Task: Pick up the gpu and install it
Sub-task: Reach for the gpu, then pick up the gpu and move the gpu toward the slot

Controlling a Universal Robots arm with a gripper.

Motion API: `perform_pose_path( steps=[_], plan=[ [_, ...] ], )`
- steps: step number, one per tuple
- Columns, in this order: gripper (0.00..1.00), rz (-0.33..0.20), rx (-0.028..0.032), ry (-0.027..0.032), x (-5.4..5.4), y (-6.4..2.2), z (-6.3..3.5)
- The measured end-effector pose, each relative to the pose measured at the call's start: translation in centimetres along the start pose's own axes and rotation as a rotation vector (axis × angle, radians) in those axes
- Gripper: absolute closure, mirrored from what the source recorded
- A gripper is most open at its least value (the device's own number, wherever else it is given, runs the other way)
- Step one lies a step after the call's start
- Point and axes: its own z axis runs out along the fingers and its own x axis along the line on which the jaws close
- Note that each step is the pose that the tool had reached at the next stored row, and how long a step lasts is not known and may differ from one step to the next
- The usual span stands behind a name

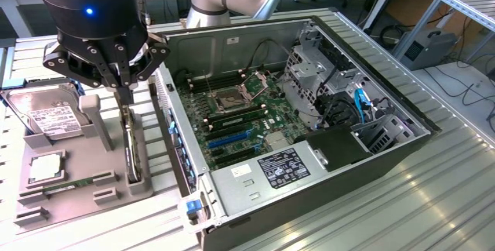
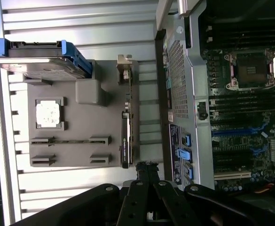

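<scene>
The hard drive (image 1: 50, 117) lies at the exterior view's left, in the grey holder (image 1: 77, 199). The gripper (image 1: 124, 94) hangs over the holder, clenched and grasping nothing. Just below it the gpu (image 1: 134, 146) stands on its edge in a slot, beside the open computer case (image 1: 325, 204). For a good pick, I think the fingers should straddle the thin upper edge squarely.

- Desk (image 1: 402, 204): ribbed metal slats, brushed, soft sheen.
- Holder (image 1: 77, 202): grey plastic, matt, smooth.
- Computer case (image 1: 232, 45): bare sheet metal, dull (side wall perforated).
- Hard drive (image 1: 46, 115): silvery metal, white paper label.
- Hand (image 1: 122, 86): black, slightly glossy.
</scene>
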Motion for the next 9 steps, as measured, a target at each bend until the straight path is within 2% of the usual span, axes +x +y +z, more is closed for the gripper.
perform_pose_path(
  steps=[9],
  plan=[
    [0.89, 0.000, 0.0000, -0.0001, 0.00, -0.01, 0.00]
  ],
)
